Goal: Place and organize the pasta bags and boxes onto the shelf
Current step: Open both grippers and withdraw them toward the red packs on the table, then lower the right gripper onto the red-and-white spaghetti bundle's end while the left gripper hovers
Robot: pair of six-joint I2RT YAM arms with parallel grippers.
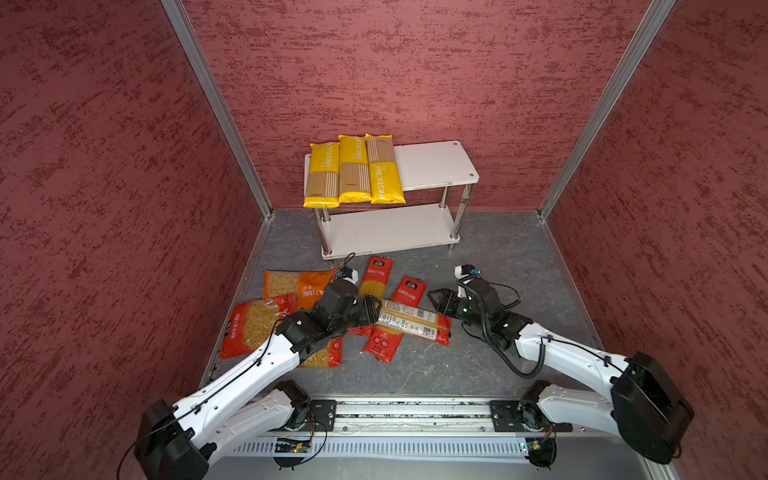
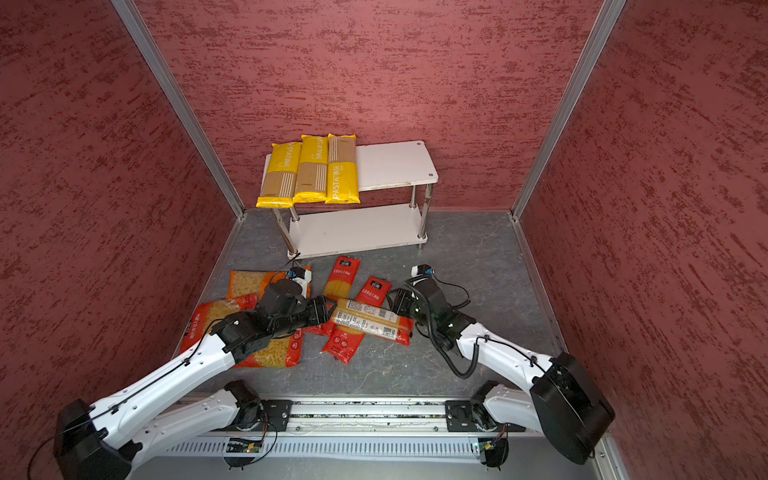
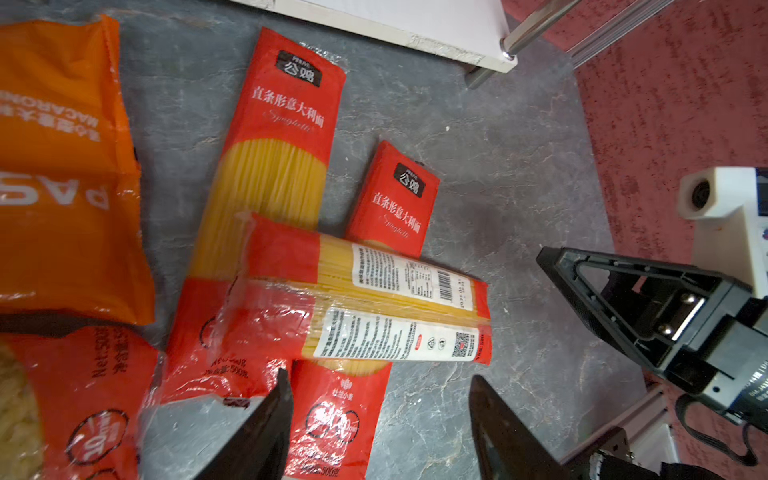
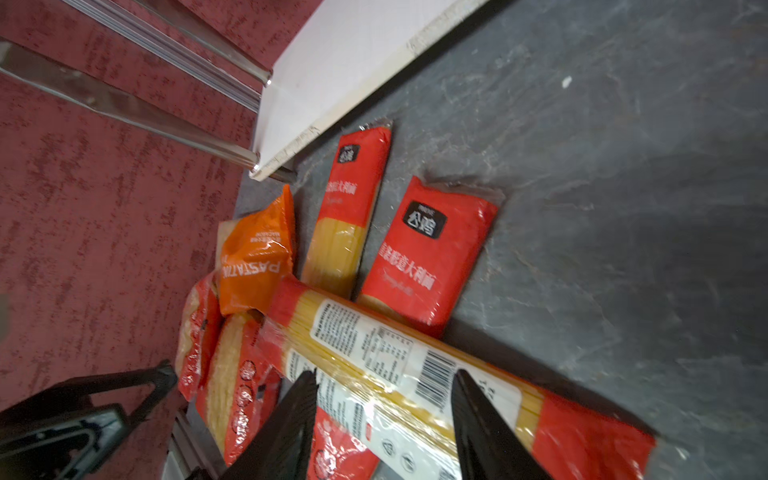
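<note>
Both open and empty, my left gripper and right gripper are still well above the bags.

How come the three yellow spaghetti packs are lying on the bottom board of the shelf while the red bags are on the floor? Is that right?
Not quite. The three yellow spaghetti packs lie on the top board of the shelf, not the bottom one; both top views show it. The red bags do lie on the floor.
</note>
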